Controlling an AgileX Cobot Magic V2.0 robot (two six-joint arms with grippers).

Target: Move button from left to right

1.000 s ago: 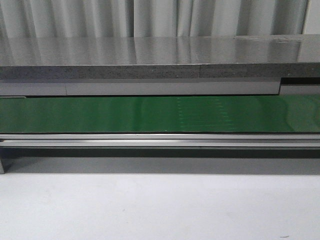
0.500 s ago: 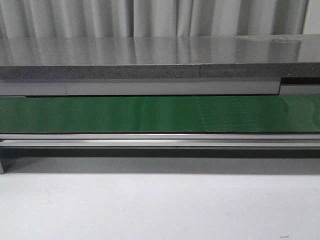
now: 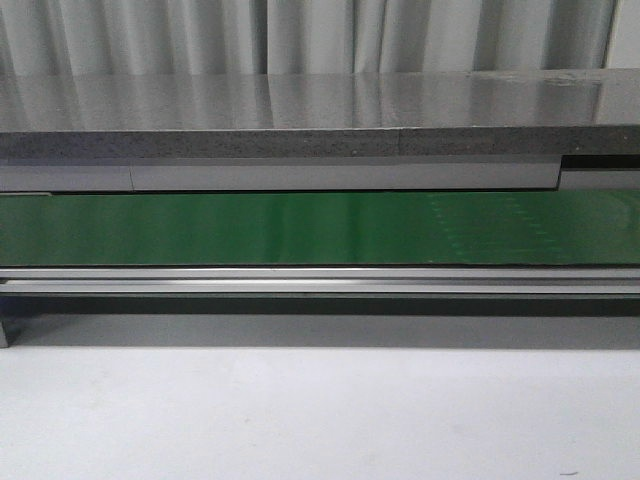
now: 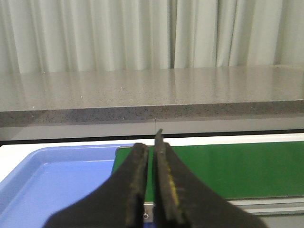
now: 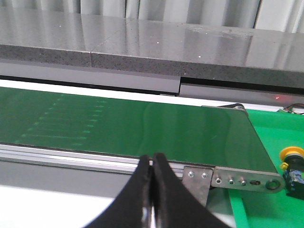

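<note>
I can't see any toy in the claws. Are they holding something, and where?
Nothing is held. The left end effector and right end effector are shut with nothing between them.

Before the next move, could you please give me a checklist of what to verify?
1. Button located: ok, it sits past the conveyor belt's end in the right wrist view, partly cut off by the picture edge.
2. Button in front view: not ok, only the belt shows.
3. Left claw open for a grasp: not ok, shut on nothing.
4. Right claw open: not ok, shut on nothing.
5. Blue tray contents: cannot tell, only part shows.
</note>
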